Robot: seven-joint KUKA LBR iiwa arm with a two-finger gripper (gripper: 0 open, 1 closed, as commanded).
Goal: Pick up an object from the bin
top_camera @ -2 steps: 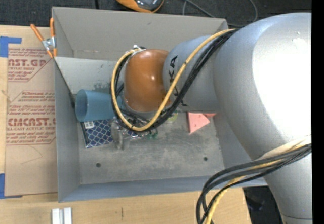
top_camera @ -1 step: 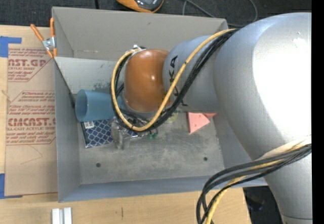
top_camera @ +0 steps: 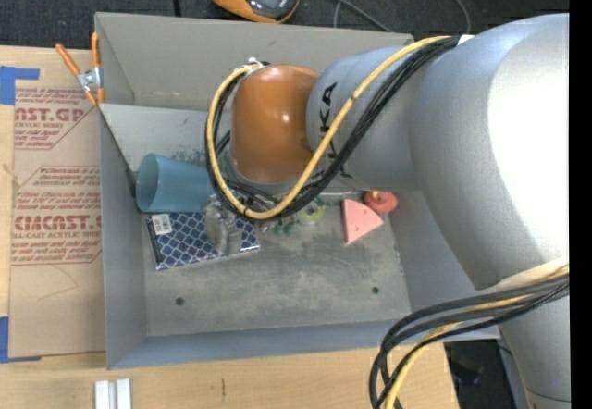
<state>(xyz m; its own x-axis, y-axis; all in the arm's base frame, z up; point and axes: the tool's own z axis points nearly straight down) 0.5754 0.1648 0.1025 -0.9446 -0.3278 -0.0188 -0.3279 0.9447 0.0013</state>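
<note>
Grey bin (top_camera: 277,291): blue-patterned flat packet (top_camera: 185,242) is seen left of centre, claw (top_camera: 222,229) placed directly over its right part; claw spread cannot be told. Blue cup (top_camera: 171,183) is laid just behind packet. Pink wedge (top_camera: 359,220) is seen right, apart.

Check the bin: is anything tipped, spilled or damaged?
Only the blue cup stands out: it lies on its side at the left of the bin, not upright. Nothing looks spilled or broken.

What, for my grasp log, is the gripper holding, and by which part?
Cannot be told: the gripper is over the blue patterned packet, toward its right end.
</note>
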